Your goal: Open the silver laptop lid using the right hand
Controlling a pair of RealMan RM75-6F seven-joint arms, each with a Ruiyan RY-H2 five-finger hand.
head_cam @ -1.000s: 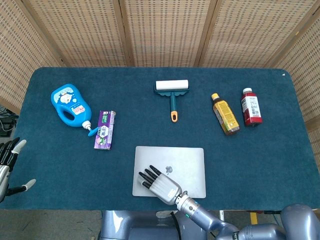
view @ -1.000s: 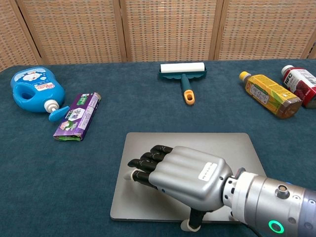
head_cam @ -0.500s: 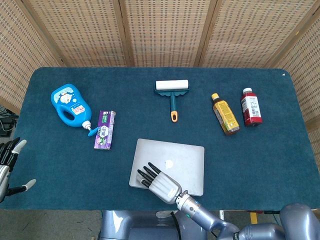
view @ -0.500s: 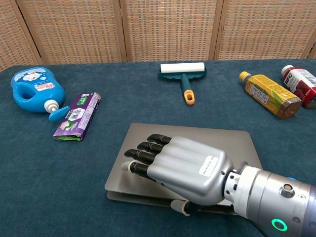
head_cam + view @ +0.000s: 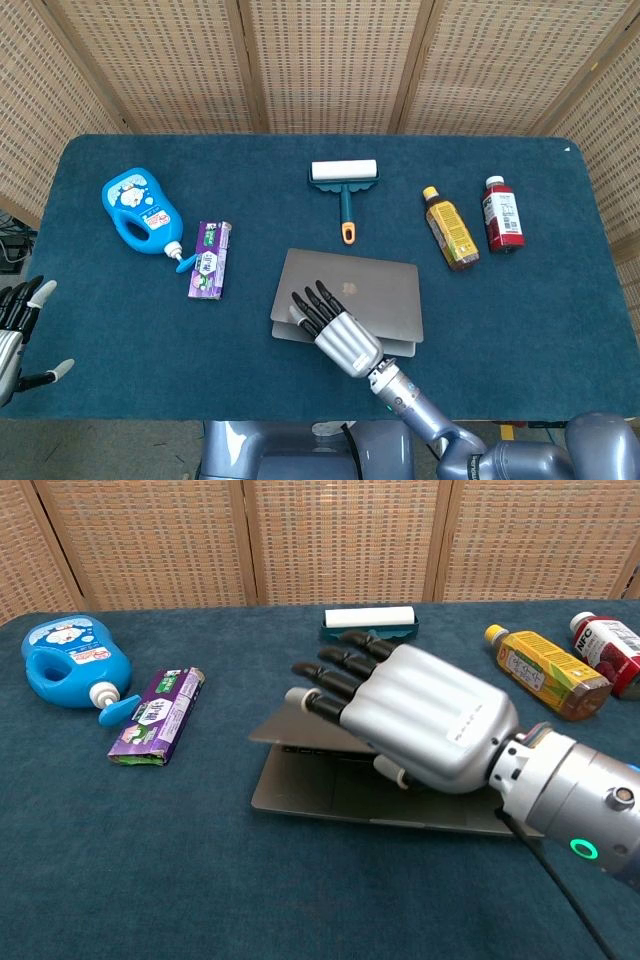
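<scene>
With its lid [image 5: 352,292] partly raised, right robot hand [image 5: 420,720] grips silver laptop [image 5: 330,790].

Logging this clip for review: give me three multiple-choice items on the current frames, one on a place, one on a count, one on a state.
1. What lies just beyond the laptop?
A. lint roller
B. blue jug
C. red bottle

2. How many bottles lie at the table's right?
A. one
B. two
C. four

3. The laptop lid is:
A. flat shut
B. partly raised
C. removed

Answers: 1 A, the lint roller sits behind the lid. 2 B, an amber bottle and a red bottle. 3 B, the right hand holds the lid off the base.
</scene>
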